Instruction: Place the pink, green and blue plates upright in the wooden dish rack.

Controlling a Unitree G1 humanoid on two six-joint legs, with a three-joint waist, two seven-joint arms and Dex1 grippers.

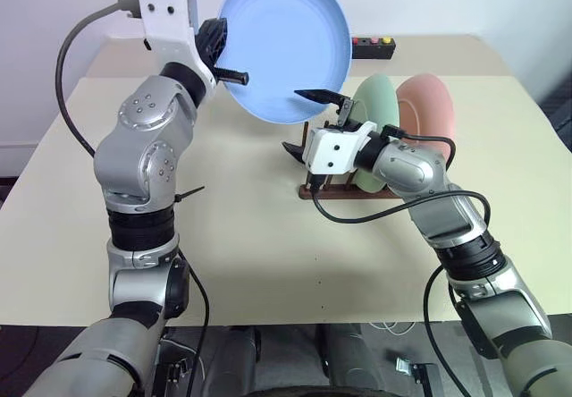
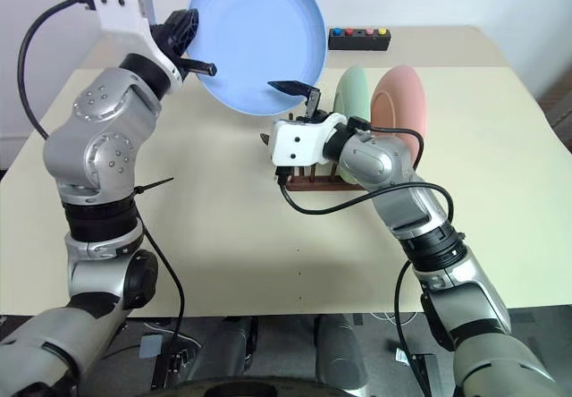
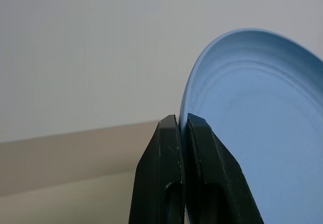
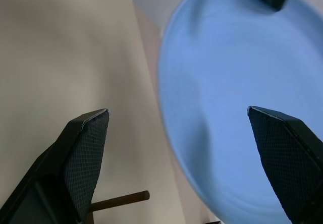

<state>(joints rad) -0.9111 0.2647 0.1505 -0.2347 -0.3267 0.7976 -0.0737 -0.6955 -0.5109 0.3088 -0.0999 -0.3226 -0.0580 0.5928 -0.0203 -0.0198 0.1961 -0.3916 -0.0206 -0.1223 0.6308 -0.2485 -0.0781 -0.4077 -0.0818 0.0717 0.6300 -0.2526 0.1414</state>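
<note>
The left gripper [image 1: 217,53] pinches the light blue plate [image 1: 284,44] aloft by its rim, lower edge between the wide-open right gripper [image 1: 315,122] fingers, above the wooden dish rack [image 1: 323,188].

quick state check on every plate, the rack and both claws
round light blue plate: held in the air by its rim, tilted, above the table
round mint green plate: upright in the rack
round salmon pink plate: upright in the rack, to the right of the green one
dark brown wooden dish rack: on the table, left slots free
left claw: shut on the blue plate
right claw: open, holding nothing
</note>
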